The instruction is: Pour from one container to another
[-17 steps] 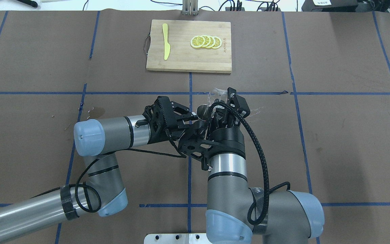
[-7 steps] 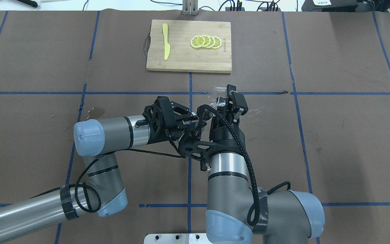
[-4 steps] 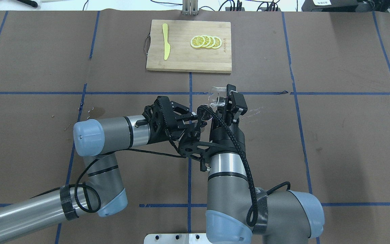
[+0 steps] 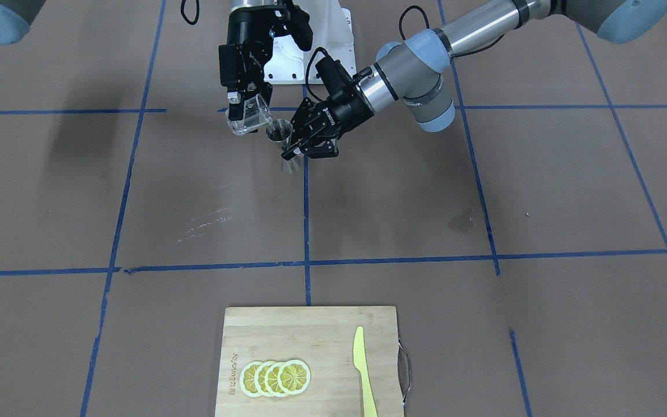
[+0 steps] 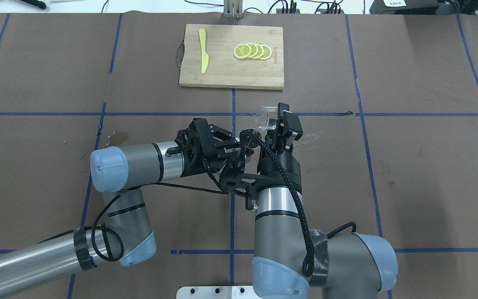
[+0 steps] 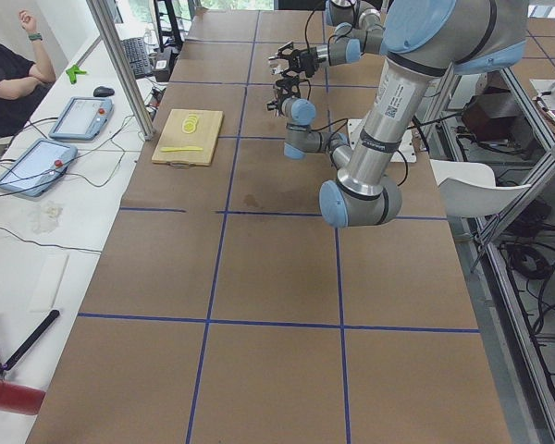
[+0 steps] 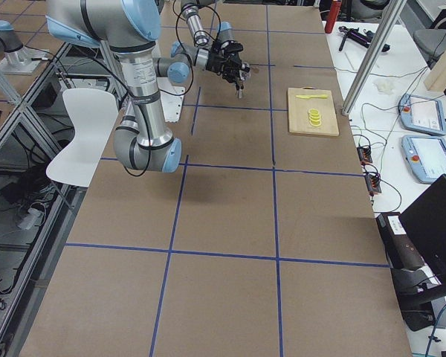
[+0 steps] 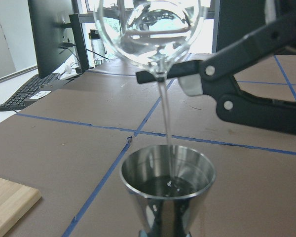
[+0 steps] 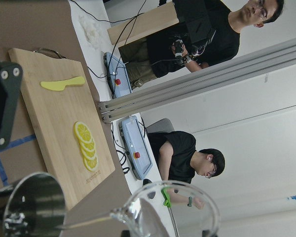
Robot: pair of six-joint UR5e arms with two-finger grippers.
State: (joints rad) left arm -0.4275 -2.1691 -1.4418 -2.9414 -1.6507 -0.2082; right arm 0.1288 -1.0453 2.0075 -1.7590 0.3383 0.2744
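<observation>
The container, a small clear cup [image 4: 246,119] [image 5: 265,117], is tilted in mid-air with my right gripper [image 4: 245,103] [image 5: 274,124] shut on it. A thin stream of water [image 8: 166,118] runs from the cup's lip [image 8: 149,29] into the steel jigger [image 8: 167,190] just below. The jigger [image 4: 279,133] [image 5: 249,139], hourglass-shaped, is held upright above the table with my left gripper [image 4: 294,152] [image 5: 242,148] shut on its waist. Liquid shows in the jigger's upper cone. The right wrist view has the jigger's rim [image 9: 34,207] and the cup's rim [image 9: 172,207] side by side.
A wooden cutting board [image 5: 222,70] lies at the table's far side, carrying several lemon slices [image 5: 252,51] and a yellow knife [image 5: 203,50]. Pale wet streaks [image 4: 206,223] mark the brown paper. People [image 9: 187,158] sit beyond the far edge by tablets [image 6: 37,166].
Since 2.4 s ago my right wrist has turned and tipped the cup over the jigger. Both arms have stayed nearly still over the last second.
</observation>
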